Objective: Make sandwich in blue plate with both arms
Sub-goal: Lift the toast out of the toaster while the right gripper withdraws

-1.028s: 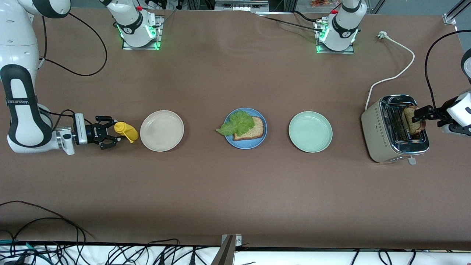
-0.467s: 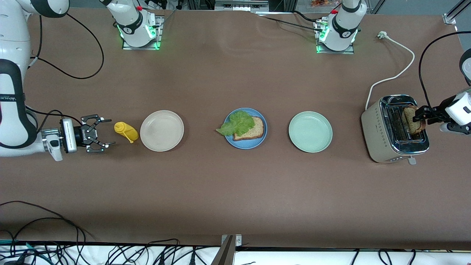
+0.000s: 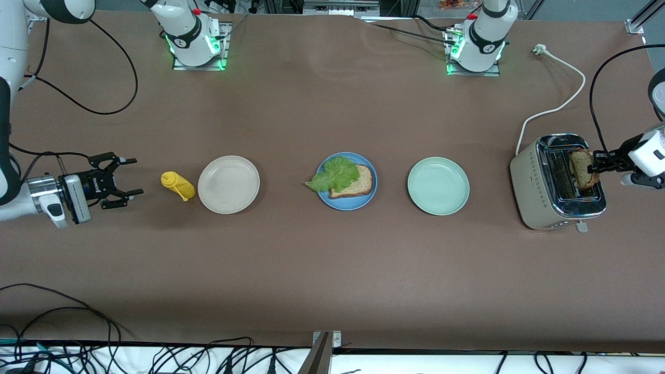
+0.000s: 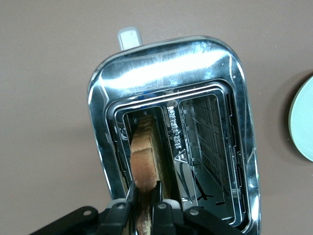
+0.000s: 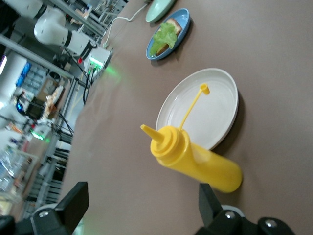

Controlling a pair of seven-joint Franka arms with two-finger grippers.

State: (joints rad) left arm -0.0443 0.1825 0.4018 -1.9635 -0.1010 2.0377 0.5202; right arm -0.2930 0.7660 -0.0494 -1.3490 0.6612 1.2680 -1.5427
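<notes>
On blue plate (image 3: 365, 198): bread slice (image 3: 358, 184), lettuce (image 3: 335, 174); toaster (image 3: 540, 184) holds slice (image 3: 581, 169).

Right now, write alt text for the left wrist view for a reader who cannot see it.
The left claw is shut on a brown bread slice standing upright in one slot of a shiny chrome-topped toaster; the slot beside it is empty. The toaster sits on a brown table, and the edge of a pale green plate shows beside it.

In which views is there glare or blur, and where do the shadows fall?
Left wrist view: strong glare on the toaster's chrome top; the bread slice looks soft near the lens. Right wrist view: the yellow bottle is sharp, the background blurred. Front view: even light, with a soft shadow beside the beige-white plate.
</notes>
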